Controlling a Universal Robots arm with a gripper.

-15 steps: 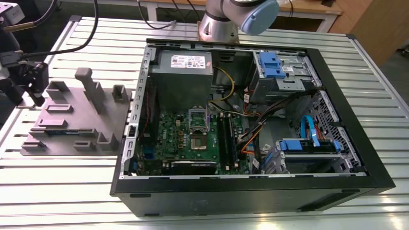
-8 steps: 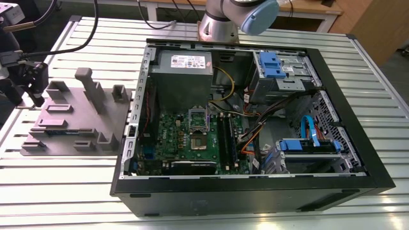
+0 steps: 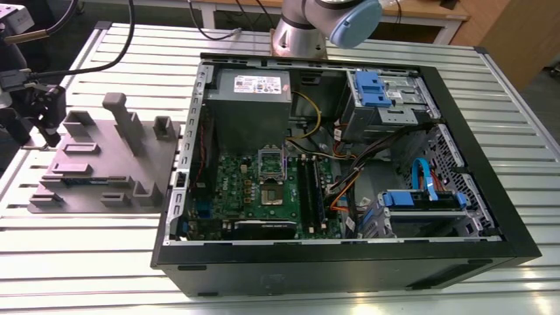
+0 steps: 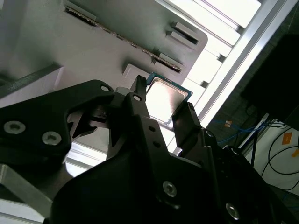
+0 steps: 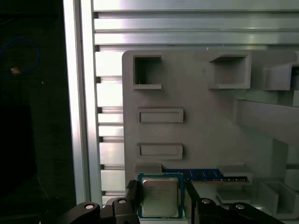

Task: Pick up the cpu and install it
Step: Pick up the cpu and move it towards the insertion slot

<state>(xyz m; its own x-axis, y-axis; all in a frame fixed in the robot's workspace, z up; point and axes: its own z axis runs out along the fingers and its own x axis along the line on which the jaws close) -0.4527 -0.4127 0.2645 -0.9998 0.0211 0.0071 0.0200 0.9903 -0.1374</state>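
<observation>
The black metal gripper (image 4: 163,105) fills the foreground of both wrist views. Its two fingers (image 5: 132,196) stand on opposite edges of the cpu (image 5: 160,198), a small flat square chip with a shiny silver-grey metal top and a thin green rim, and they look clamped onto it rather than spread clear. The cpu is held in the air just beyond one edge of the pale grey moulded fixture block (image 5: 201,135), not far from a blue memory stick (image 5: 201,175) lodged in its slot. The block rests on the ribbed aluminium table (image 3: 88,249) at the exterior view's left, right beside the open black computer case (image 3: 350,262) with the dark framed socket (image 3: 271,172) on its green motherboard (image 3: 249,197). The hold is on thin edges only, so I judge the chip could slip or tip if it moves unevenly. A corner could catch on the fixture's raised stops, or a finger could drag the memory stick. The bright top glares and hides any marking, so its orientation for the socket is hard to judge
</observation>
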